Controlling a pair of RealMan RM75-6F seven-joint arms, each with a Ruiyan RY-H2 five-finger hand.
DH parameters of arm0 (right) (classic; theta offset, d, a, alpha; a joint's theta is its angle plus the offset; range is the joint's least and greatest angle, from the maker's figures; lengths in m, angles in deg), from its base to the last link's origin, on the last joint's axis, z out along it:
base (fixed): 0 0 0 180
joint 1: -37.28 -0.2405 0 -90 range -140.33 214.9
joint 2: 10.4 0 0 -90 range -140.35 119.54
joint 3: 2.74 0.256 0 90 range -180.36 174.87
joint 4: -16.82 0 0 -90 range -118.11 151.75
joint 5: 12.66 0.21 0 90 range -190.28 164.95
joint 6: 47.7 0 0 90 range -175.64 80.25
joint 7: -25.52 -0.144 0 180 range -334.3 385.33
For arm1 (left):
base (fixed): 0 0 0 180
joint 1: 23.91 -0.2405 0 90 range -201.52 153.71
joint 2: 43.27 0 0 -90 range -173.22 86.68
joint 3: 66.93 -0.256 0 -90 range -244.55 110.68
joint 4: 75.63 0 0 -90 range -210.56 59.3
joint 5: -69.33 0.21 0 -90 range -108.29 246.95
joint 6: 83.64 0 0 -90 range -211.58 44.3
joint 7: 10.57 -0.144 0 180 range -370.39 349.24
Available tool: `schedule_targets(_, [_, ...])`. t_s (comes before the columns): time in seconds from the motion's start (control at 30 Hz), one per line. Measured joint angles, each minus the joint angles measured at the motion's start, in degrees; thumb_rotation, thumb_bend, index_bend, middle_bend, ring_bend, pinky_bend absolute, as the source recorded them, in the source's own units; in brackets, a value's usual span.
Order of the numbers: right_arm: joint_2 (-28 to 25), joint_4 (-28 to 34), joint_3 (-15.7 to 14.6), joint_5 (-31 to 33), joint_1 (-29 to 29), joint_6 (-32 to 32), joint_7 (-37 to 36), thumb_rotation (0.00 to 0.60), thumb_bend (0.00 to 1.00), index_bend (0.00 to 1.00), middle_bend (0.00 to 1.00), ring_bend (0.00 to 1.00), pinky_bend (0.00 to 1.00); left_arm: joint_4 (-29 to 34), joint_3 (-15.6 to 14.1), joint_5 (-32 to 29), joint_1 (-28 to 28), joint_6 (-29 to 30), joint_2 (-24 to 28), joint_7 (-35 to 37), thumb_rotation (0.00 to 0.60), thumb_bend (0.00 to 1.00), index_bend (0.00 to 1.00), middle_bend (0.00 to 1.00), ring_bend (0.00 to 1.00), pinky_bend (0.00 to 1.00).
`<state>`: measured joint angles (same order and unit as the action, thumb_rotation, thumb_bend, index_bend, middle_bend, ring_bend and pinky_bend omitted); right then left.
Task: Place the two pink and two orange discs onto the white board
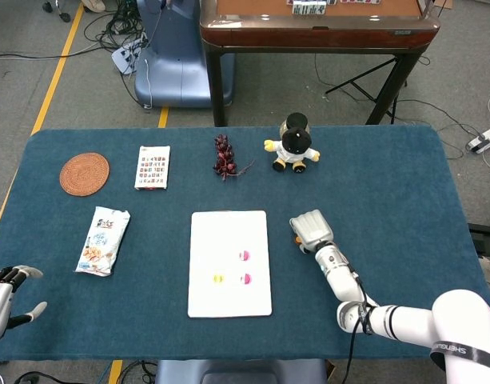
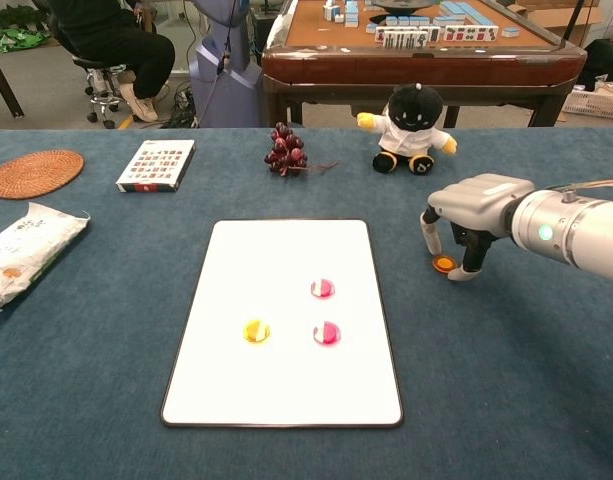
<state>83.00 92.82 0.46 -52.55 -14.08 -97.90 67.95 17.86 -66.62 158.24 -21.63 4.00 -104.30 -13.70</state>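
Note:
The white board [image 2: 286, 250] lies mid-table and carries two pink discs [image 2: 323, 288] [image 2: 327, 333] and one orange disc [image 2: 256, 330]. A second orange disc [image 2: 444, 264] lies on the blue cloth just right of the board. My right hand [image 2: 466, 225] hovers over it with its fingers pointing down, one on each side of the disc. One fingertip [image 2: 471, 266] is at the disc's right edge and the disc still rests on the cloth. In the head view the right hand [image 1: 312, 230] hides most of that disc. My left hand [image 1: 5, 292] is at the near left corner, fingers apart and empty.
Along the far side lie a woven coaster [image 1: 84, 174], a card pack [image 1: 153, 166], a bunch of grapes [image 1: 223, 154] and a plush toy [image 1: 293, 144]. A snack bag [image 1: 103, 240] lies left of the board. A wooden mahjong table [image 2: 416, 50] stands behind.

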Motion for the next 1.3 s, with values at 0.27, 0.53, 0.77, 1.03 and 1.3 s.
schedule_targets(0.27, [0.18,-0.3,-0.07,0.03,0.01,0.26,0.11,0.6,0.23,0.47,1.0,1.0,1.0,0.0,0.01,-0.09,0.03,-0.1,0.0,0.01,0.6,0.16,0.5,0.41,0.34,0.49])
schedule_targets(0.53, [0.05,0.06,0.11,0.01,-0.01,0.12,0.15,0.6,0.24,0.48,1.0,1.0,1.0,-0.09,0.07,-0.19,0.02,-0.07,0.06,0.25,0.6,0.16,0.5,0.41,0.34,0.49])
schedule_targets(0.77, [-1.92,4.32,0.87,-1.17,-0.19,-1.86,0.54,0.6,0.24,0.48,1.0,1.0,1.0,-0.15,0.05,-0.14,0.03,-0.08,-0.03,0.07,0.6,0.16,0.5,0.41,0.34,0.49])
schedule_targets(1.03, [-3.34,9.84,3.01,-0.57,-2.75,-4.0,4.05,0.6,0.24,0.48,1.0,1.0,1.0,0.38,-0.26,0.78,-0.13,0.49,0.03,-0.44,0.6,0.16,0.5,0.41,0.34,0.49])
schedule_targets(1.3, [0.97,7.73,4.73,2.87,-7.3,-2.82,7.65,0.6,0.24,0.49,1.0,1.0,1.0,1.37,-0.29,1.07,-0.74,1.67,1.14,0.58,0.6,0.16,0.5,0.47,0.34,0.49])
